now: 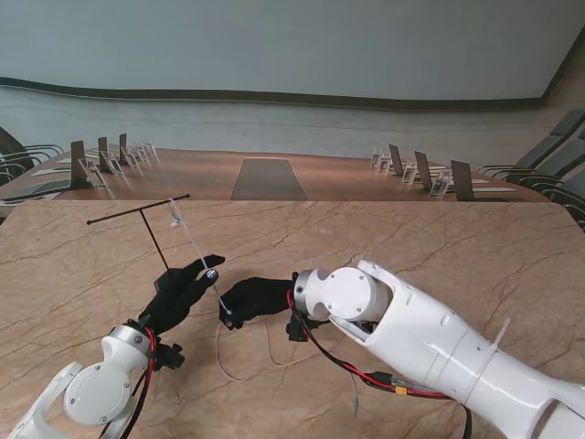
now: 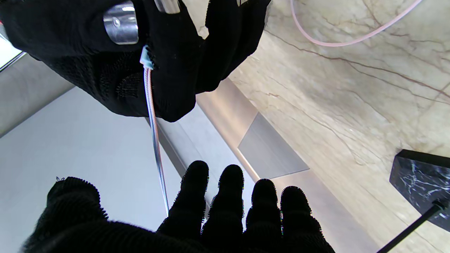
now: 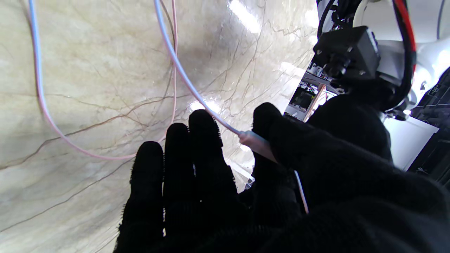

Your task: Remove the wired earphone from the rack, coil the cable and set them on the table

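The black T-shaped rack stands on the table at the left, and its dark marble base shows in the left wrist view. The earbuds still hang from the right end of its crossbar. From there the pale earphone cable runs taut, nearer to me, to my right hand. That hand is shut on the cable, pinching its pale junction piece between thumb and fingers. My left hand is open with fingers straight, and the cable passes between its thumb and index finger. Slack cable loops on the table.
The rack's thin post rises just left of my left hand. The white right forearm, with its red and black wiring, covers the near right of the table. A dark panel, chairs and card holders lie beyond the far edge.
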Robot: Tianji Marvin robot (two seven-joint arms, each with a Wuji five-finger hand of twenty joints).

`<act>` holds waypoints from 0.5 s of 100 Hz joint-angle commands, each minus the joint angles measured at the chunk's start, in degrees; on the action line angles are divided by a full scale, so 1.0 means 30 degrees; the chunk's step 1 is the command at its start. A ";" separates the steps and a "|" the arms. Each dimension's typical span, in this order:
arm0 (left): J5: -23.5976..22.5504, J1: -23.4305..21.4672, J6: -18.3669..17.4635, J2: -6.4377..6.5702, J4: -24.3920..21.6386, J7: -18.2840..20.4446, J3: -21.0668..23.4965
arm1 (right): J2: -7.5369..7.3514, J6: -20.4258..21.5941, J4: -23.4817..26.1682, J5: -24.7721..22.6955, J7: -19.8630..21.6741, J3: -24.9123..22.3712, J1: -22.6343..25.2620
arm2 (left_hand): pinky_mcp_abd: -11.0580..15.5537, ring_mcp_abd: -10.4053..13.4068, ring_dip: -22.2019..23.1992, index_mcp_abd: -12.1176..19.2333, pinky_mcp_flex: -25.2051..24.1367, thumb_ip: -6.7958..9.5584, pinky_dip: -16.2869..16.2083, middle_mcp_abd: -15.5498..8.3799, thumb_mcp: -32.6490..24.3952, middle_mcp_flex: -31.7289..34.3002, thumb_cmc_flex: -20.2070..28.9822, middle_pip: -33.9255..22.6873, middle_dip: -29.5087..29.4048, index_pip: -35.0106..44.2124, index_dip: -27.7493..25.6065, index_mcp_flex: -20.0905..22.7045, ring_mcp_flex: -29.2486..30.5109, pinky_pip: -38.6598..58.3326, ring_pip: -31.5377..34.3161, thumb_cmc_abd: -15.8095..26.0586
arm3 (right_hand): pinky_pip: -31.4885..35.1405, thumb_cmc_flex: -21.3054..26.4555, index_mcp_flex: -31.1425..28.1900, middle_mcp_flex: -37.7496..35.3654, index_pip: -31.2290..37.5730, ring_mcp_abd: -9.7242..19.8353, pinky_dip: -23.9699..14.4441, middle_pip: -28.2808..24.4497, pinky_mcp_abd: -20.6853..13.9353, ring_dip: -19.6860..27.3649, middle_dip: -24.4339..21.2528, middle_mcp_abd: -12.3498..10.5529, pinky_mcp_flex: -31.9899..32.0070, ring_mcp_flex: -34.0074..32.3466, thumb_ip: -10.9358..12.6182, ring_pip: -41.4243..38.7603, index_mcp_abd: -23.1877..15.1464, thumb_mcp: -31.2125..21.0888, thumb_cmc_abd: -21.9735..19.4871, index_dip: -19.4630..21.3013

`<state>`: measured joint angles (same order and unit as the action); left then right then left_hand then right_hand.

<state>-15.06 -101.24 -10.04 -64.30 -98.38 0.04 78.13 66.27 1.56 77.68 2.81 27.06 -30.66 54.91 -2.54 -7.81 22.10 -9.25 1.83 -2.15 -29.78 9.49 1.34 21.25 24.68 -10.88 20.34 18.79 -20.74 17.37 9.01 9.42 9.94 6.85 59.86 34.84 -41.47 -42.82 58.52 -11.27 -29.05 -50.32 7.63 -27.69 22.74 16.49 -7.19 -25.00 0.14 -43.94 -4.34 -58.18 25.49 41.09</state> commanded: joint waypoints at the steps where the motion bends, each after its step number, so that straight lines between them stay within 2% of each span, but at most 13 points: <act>1: -0.0006 0.0183 0.0053 -0.0168 0.0114 -0.0001 -0.0167 | -0.0010 0.0039 0.0231 0.0006 0.0116 0.0089 0.0117 | 0.0837 -0.0034 -0.0267 -0.0194 -0.0265 -0.0234 0.0435 0.0110 0.0237 0.0401 -0.0528 0.0458 -0.0296 -0.0810 0.0201 0.0374 -0.0170 0.0810 0.0275 0.0162 | 0.0839 0.1152 -0.1933 -0.0497 0.2597 0.0376 0.0285 -0.0481 -0.0187 -0.0264 -0.0074 0.0857 -0.0173 -0.0541 0.1140 -0.0514 -0.2259 -0.1673 0.0009 0.1237; 16: 0.0521 0.0932 0.0068 -0.0255 0.0583 -0.0061 -0.0653 | -0.0051 0.0070 0.0287 0.0083 0.0248 0.0131 0.0119 | 0.0922 -0.0031 -0.0367 -0.0134 -0.1023 -0.0207 0.0857 0.0067 0.0204 0.0442 -0.0608 0.0488 -0.0325 -0.0868 0.0201 0.0388 -0.0145 0.2833 0.0314 -0.0003 | 0.0850 0.1150 -0.1960 -0.0524 0.2597 0.0380 0.0319 -0.0481 -0.0196 -0.0258 -0.0088 0.0867 -0.0176 -0.0558 0.1126 -0.0531 -0.2239 -0.1701 0.0045 0.1205; 50: 0.1143 0.1951 0.0052 -0.0377 0.1353 -0.0147 -0.1037 | -0.0222 0.0300 0.0581 0.0052 0.0514 0.0073 0.0106 | 0.0822 -0.0118 -0.0589 0.0030 -0.0996 -0.0184 0.1625 0.0108 0.0186 0.0357 -0.0488 0.0610 -0.0572 -0.1005 0.0248 0.0000 -0.0156 0.3644 0.0275 -0.0433 | 0.0926 0.1085 -0.2012 -0.0615 0.2579 0.0379 0.0371 -0.0505 -0.0174 -0.0246 -0.0099 0.0874 -0.0242 -0.0624 0.1144 -0.0568 -0.2274 -0.1817 0.0140 0.1131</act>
<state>-11.83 -95.53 -9.76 -65.09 -94.66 -0.29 74.90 65.65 2.15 78.77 2.95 28.30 -30.56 55.06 -2.32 -8.11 21.12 -9.26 -0.68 -2.15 -25.92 9.50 1.34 21.26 24.68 -10.88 19.86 18.06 -20.67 17.38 9.01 18.92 10.35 6.78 59.90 34.84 -41.57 -43.57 58.52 -11.28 -28.47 -50.48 7.63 -27.69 22.73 16.52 -7.71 -25.55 0.14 -43.99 -4.00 -58.64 25.51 41.09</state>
